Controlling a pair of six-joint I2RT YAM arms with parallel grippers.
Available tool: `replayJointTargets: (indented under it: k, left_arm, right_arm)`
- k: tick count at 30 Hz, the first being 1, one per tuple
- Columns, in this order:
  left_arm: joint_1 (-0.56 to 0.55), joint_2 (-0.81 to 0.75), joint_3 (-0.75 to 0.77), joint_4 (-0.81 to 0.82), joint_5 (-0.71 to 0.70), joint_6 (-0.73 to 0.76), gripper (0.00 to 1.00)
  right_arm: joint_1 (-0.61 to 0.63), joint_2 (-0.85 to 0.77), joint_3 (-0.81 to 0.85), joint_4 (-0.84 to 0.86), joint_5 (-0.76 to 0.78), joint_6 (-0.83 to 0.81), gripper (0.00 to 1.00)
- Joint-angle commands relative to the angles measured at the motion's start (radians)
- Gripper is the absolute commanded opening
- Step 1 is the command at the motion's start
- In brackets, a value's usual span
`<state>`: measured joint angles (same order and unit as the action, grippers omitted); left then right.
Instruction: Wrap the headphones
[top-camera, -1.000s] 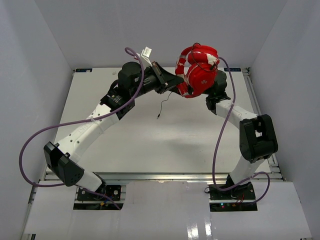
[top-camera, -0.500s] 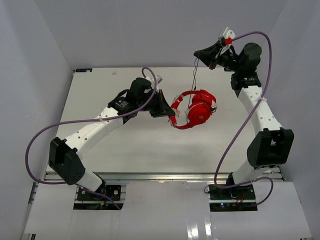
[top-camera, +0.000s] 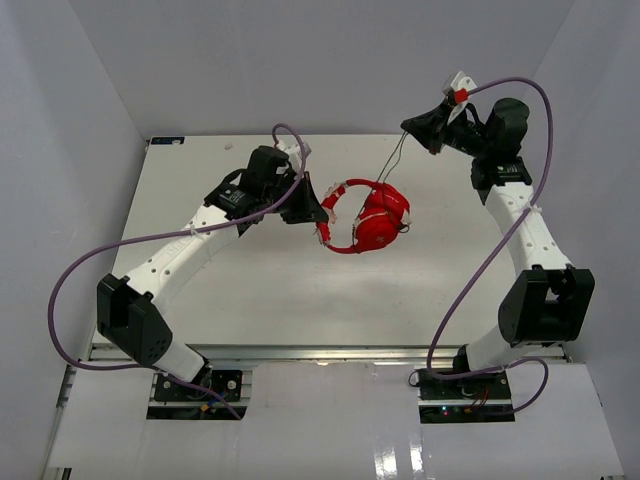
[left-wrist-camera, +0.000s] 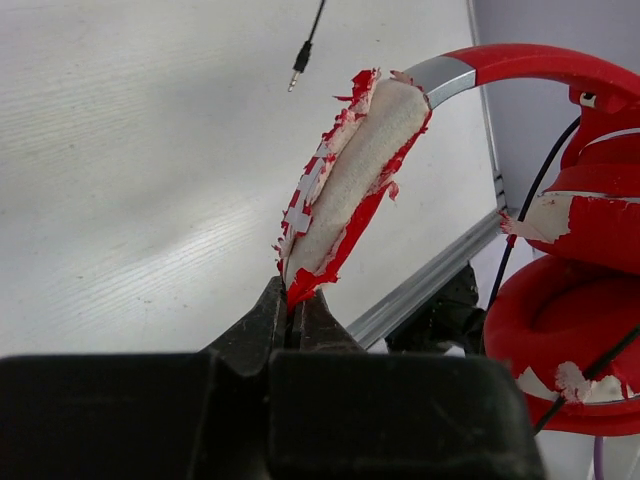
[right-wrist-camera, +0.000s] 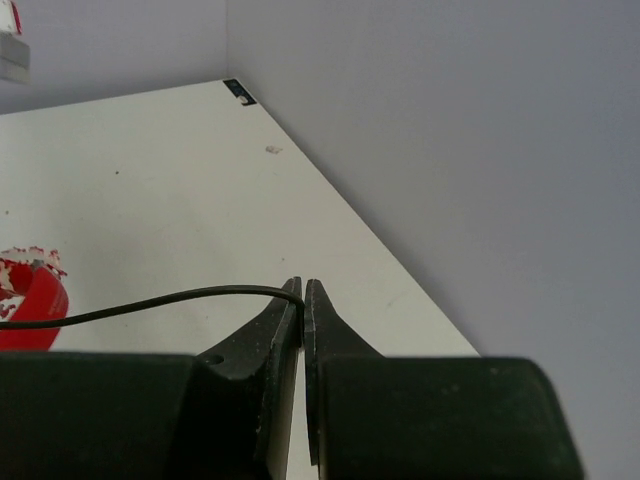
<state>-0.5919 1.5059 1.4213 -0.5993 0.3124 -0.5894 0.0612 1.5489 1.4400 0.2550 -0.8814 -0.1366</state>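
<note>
The red headphones hang above the table's middle, ear cups folded together. My left gripper is shut on the torn, padded middle of the headband, with the ear cups to its right. The thin black cable rises from the ear cups to my right gripper, which is raised at the back right. In the right wrist view this gripper is shut on the cable. The cable's plug dangles free over the table.
The white table is boxed in by grey walls on three sides. A metal rail runs along its edge. Thick purple cables loop off both arms. My right arm's elbow stands at the near right.
My right gripper left the headphones and rose to the back right with the cable. My left gripper brought the headphones down from the back to the middle, then a little left.
</note>
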Motion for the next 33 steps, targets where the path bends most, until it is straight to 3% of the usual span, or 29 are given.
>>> replayJointTargets:
  k: [1,5,8,15,19,23,26,33]
  left_arm:
    - [-0.008,-0.053,0.077,0.135,0.214,0.023,0.00]
    - [-0.008,-0.050,0.121,0.234,0.361,-0.030,0.00]
    - [-0.009,-0.039,0.185,0.254,0.365,-0.053,0.00]
    - [-0.018,0.008,0.436,0.105,0.160,0.034,0.00]
    - [-0.049,0.053,0.543,0.046,0.052,0.075,0.00]
    - [-0.100,0.142,0.677,-0.083,-0.076,0.136,0.00]
    - [-0.123,0.171,0.746,-0.145,-0.156,0.168,0.00]
    - [-0.137,0.140,0.671,-0.258,-0.259,0.231,0.00]
  right_arm:
    - [-0.001,-0.022,-0.107,-0.019,0.005,-0.060,0.08]
    - [0.016,-0.027,-0.185,0.054,-0.064,0.013,0.08]
    - [0.040,-0.034,-0.228,0.112,-0.113,0.071,0.08]
    - [0.042,-0.036,-0.388,0.495,-0.270,0.418,0.08]
    - [0.048,-0.006,-0.444,0.817,-0.300,0.664,0.08]
    - [0.054,0.033,-0.475,1.018,-0.286,0.859,0.08]
    - [0.042,0.026,-0.486,1.052,-0.255,0.870,0.08]
    - [-0.096,0.018,-0.477,1.155,-0.151,0.935,0.08]
